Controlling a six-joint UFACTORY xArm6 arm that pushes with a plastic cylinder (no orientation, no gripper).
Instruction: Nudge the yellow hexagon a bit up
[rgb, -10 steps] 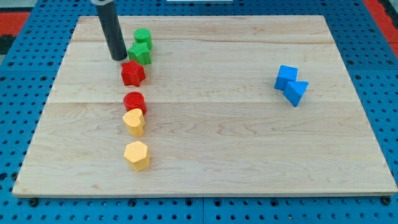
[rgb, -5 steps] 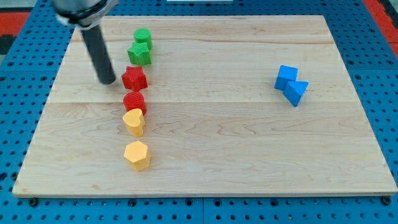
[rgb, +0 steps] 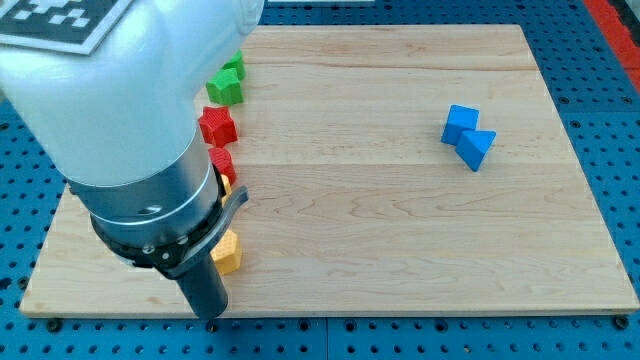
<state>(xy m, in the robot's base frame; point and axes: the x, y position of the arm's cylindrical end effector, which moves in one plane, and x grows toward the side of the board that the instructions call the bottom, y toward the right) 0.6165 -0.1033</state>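
The yellow hexagon (rgb: 230, 253) lies near the board's bottom left; only its right part shows past the arm. My tip (rgb: 209, 315) is at the board's bottom edge, just below and slightly left of the hexagon. The rod (rgb: 203, 288) rises from it into the big grey and black arm body (rgb: 130, 130), which hides much of the board's left side. Whether the rod touches the hexagon cannot be told.
Above the hexagon runs a column of blocks: a sliver of a second yellow block (rgb: 227, 186), a red cylinder (rgb: 222, 160), a red star (rgb: 216, 126), a green star (rgb: 226, 88) and another green block (rgb: 236, 67). Two blue blocks (rgb: 461, 122) (rgb: 477, 148) touch at the right.
The rod has swept from beside the red star down the view's left to below the yellow hexagon. The arm body now fills the left. The red star has moved slightly down; the other blocks seem unmoved.
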